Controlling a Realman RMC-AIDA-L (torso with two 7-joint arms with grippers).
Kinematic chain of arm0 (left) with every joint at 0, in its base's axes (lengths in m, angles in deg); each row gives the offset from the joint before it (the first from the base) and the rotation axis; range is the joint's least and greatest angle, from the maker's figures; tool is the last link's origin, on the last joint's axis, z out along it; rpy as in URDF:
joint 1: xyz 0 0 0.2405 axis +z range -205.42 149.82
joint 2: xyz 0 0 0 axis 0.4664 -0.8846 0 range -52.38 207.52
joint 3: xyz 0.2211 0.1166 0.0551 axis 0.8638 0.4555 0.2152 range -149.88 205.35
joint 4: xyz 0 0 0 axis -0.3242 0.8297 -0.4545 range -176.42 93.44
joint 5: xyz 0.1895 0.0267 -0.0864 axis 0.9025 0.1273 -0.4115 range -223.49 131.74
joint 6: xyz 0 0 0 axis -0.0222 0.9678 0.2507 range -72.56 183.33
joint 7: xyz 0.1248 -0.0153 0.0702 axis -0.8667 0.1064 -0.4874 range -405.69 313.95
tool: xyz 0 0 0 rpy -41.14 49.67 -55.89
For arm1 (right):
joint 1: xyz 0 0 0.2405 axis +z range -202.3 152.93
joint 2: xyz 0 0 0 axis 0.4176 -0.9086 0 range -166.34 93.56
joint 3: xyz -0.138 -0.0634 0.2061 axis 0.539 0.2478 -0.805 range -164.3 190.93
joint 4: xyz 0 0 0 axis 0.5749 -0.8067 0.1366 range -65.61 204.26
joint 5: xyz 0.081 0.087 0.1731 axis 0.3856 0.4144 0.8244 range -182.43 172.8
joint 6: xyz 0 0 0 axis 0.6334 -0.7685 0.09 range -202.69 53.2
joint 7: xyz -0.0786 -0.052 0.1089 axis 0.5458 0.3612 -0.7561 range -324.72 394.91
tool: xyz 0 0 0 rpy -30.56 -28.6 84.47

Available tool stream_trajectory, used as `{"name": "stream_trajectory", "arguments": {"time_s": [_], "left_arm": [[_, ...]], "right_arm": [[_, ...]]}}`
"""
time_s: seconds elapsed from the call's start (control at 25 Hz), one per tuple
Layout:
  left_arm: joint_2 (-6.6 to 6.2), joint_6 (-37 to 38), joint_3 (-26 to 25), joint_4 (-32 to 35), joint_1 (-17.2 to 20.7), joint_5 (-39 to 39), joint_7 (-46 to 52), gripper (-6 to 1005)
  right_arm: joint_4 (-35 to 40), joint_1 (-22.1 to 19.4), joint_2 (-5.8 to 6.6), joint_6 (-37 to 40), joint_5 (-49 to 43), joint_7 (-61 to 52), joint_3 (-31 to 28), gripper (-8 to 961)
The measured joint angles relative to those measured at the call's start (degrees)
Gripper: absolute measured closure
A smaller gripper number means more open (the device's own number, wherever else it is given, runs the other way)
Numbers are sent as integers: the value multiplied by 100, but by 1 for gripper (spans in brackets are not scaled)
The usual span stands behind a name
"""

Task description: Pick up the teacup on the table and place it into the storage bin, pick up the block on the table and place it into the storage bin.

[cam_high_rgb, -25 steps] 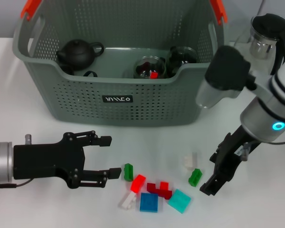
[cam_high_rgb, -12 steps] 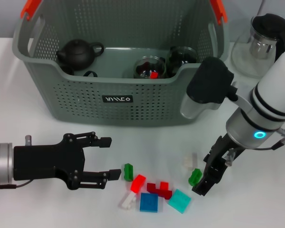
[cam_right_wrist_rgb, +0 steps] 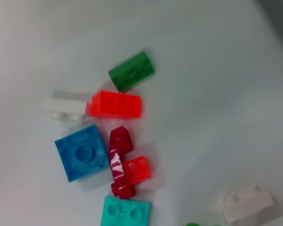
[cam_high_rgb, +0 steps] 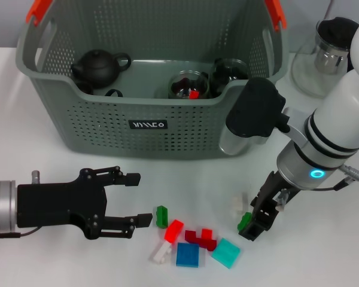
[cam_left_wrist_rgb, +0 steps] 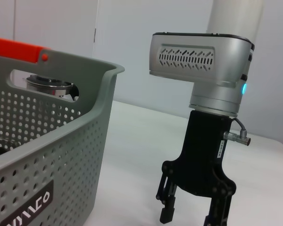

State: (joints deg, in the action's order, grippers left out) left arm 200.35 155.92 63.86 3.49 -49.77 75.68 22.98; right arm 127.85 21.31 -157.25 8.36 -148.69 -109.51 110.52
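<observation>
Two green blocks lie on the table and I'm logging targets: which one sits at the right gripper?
The green block on the pile's right side, beside the white block; the right gripper is right at it. The other green block lies near the left gripper.

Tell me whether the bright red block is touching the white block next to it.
Touching. The right wrist view shows the bright red block butted end to end against the white block with no table visible between them.

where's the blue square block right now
In the head view the blue square block lies on the white table near the front edge, between the white block and the teal block.
</observation>
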Motion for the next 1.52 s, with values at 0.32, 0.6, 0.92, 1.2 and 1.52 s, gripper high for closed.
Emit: {"name": "stream_trajectory", "arguments": {"time_s": [0.32,0.6,0.92,1.2,1.52], "left_arm": [[0,-5,0,1,-1,0,-4,170],[0,-33,0,-29,-1,0,-11,169],[-28,-49,0,-131,-26,0,-78,169],[-26,-53,0,-131,-27,0,-89,169],[-26,-48,-80,-131,-6,2,-120,169]], "right_arm": [[-43,10,2,-137,0,-45,86,231],[-64,38,-3,-172,-1,-115,220,230],[-105,67,-7,-180,-1,-130,267,251],[-153,101,-16,-288,13,-220,481,394],[-91,136,10,-209,228,-255,586,499]]}}
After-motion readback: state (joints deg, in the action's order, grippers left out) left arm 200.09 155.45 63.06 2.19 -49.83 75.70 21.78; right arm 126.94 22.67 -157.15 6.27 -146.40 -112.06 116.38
